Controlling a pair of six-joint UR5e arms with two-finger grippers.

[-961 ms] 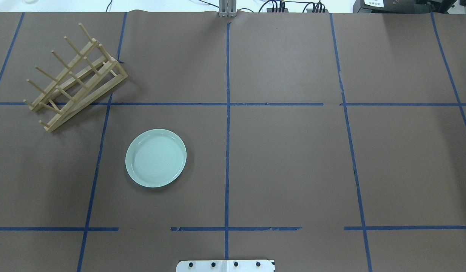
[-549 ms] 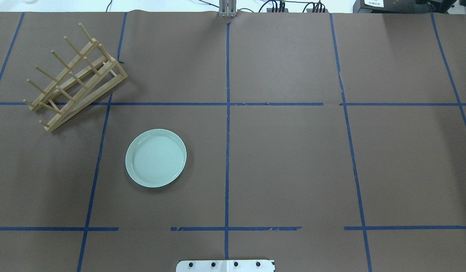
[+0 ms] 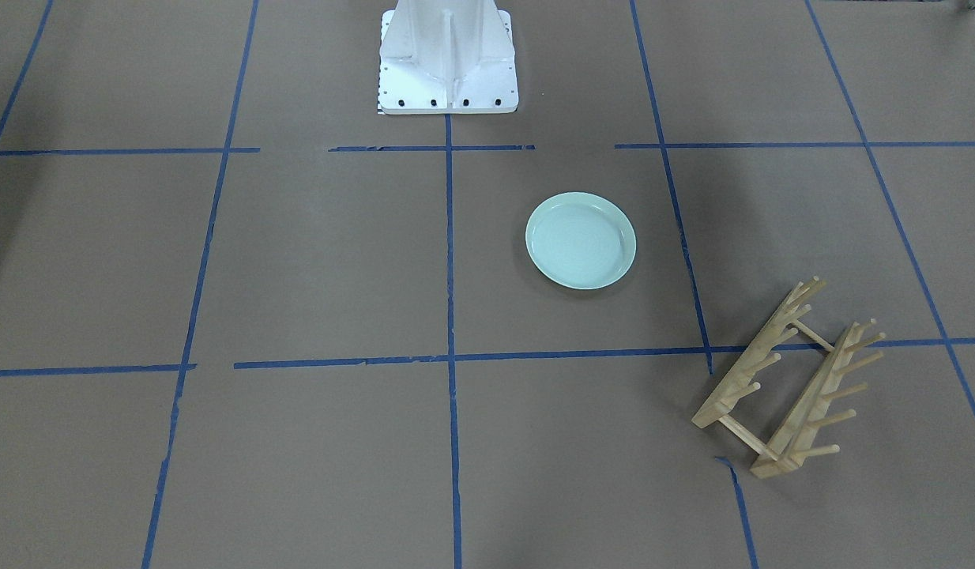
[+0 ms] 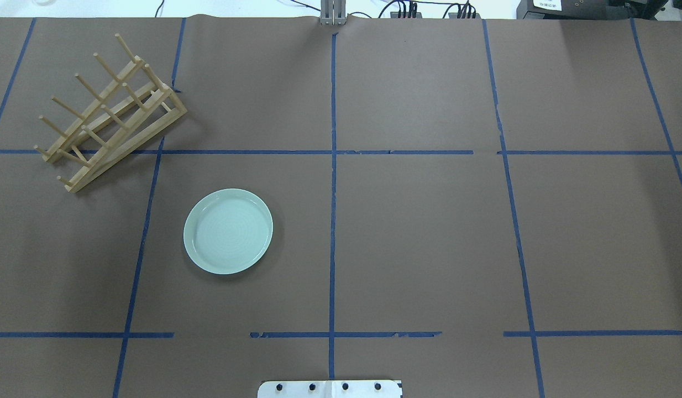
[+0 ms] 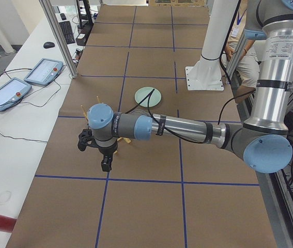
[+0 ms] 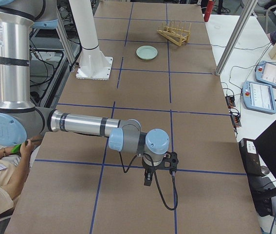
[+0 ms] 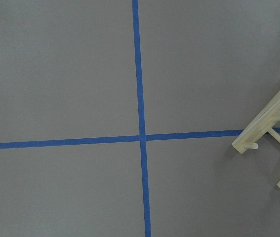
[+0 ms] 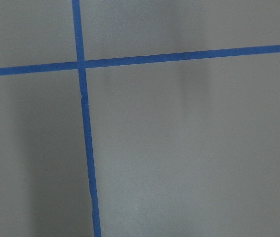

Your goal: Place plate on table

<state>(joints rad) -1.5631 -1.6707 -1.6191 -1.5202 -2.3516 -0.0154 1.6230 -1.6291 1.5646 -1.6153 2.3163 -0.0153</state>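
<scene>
- Nothing has shifted since before.
- Flat on the worktop point(image 4: 418, 232) lies the plate point(image 4: 228, 231): placing looks done.
- Well off hang left pincer point(image 5: 106, 165) and right pincer point(image 6: 148, 179); open or not, I cannot tell.

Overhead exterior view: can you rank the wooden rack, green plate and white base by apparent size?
1. Wooden rack
2. Plate
3. White base, though the frame edge cuts it off, so only a strip shows.

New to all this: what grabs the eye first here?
A pale green plate lies flat on the brown table with its blue tape grid. An empty wooden peg rack stands apart, at the far left. The left arm and right arm hover at opposite table ends.
</scene>
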